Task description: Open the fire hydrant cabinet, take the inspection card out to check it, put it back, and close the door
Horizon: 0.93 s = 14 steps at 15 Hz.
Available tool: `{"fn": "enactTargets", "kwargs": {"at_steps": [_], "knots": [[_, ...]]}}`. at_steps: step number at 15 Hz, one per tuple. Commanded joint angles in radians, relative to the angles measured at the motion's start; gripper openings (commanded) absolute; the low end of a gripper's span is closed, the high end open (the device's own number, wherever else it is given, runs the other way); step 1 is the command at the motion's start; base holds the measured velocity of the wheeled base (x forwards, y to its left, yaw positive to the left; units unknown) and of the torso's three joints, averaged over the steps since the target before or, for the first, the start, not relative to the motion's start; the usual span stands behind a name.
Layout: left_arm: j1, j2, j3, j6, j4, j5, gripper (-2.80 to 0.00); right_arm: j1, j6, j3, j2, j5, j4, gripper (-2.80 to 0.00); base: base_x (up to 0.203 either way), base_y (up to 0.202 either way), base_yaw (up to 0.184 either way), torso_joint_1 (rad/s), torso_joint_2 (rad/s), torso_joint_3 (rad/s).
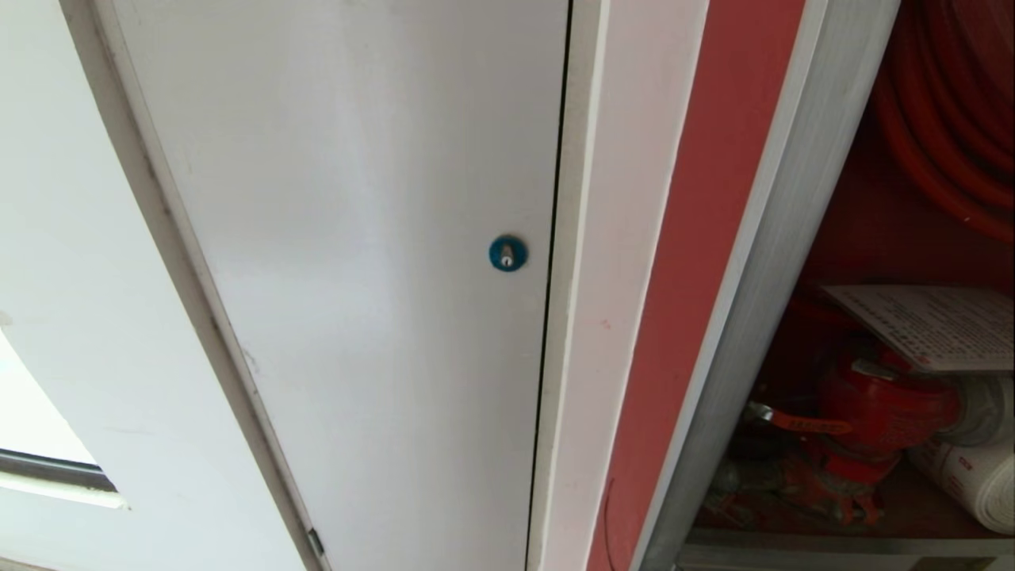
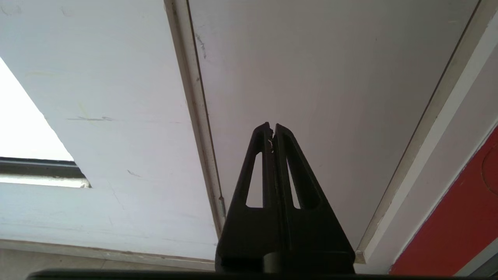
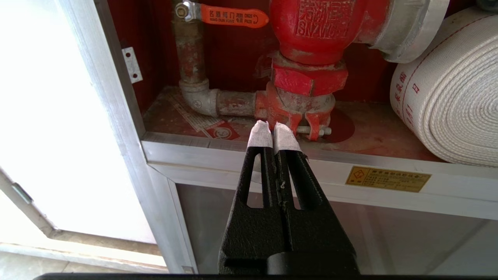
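**Cabinet open, both pincers pressed together and empty**

The cabinet point(image 1: 745, 301) stands open on the right of the head view, its silver frame running beside a red strip. Inside, the card point(image 1: 936, 325) lies tilted on top of the red valve point(image 1: 880, 404), below the red hose reel point(image 1: 951, 119). The white rolled hose point(image 1: 975, 476) sits just to the right of the valve. The door is not in view.

The right pincer point(image 3: 273, 130) hangs in front of the cabinet's lower sill, its white-taped tips together and holding nothing, pointing toward the base of the valve point(image 3: 307, 58). An orange lever point(image 3: 229, 16) sticks out from the pipe next to the valve, and the hose point(image 3: 451, 97) rests on the cabinet floor.

The left pincer point(image 2: 272, 128) is also closed and empty, facing a white panel point(image 1: 357, 238) with a blue round lock point(image 1: 507, 253), left of the cabinet.
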Motion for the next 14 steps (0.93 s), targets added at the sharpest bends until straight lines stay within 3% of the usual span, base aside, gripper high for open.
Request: {"fn": "enactTargets", "kwargs": {"at_steps": [1,14], "knots": [[0.001,-0.001,0.006,0.0,0.0,0.0,-2.8,0.001,0.001,-0.001,0.0,0.001,0.0,-2.8,0.0,0.0,0.0,0.0,0.0,0.0],[0.001,-0.001,0.006,0.0,-0.001,0.0,-2.8,0.0,0.004,0.001,-0.002,0.001,-0.003,-2.8,0.0,0.0,0.0,0.0,0.0,0.0]]}}
